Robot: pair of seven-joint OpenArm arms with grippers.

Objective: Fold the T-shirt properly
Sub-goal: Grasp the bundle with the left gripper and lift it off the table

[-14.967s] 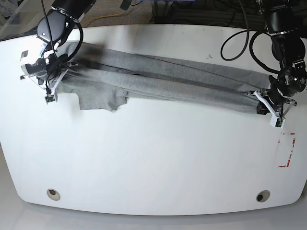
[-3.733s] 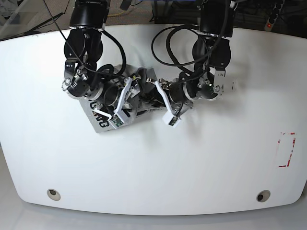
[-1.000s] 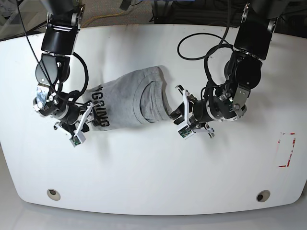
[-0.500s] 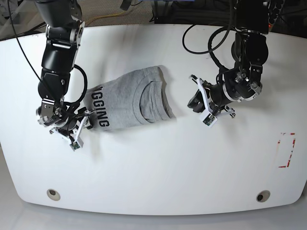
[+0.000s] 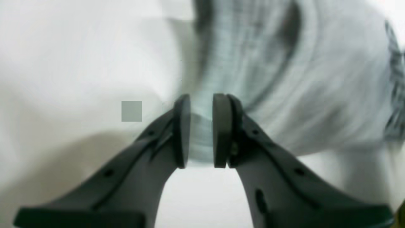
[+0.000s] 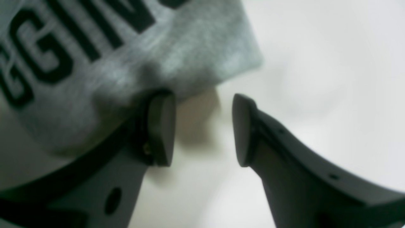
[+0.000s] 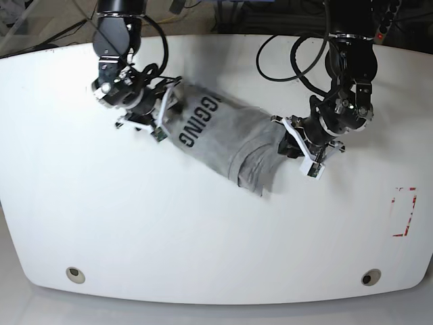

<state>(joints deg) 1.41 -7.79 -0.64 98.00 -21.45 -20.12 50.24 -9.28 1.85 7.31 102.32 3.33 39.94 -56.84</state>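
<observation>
In the base view, over on the left, the right gripper (image 7: 159, 120) is working at the printed end of the T-shirt (image 7: 223, 139), which is lying as a compact folded bundle slanting across the middle of the white tabletop (image 7: 203, 237). Its jaws are standing moderately apart with one pad against the cloth edge and nothing pinched between them. Moving right, the left gripper (image 7: 298, 150) is meeting the bundle's lower end, its jaws narrowed, though the blurred wrist picture isn't letting me tell whether they are actually gripping the grey fabric showing between them. To my eye they are squaring up the fold, so gentle, even moves from both ends should be keeping the layers from sliding.
</observation>
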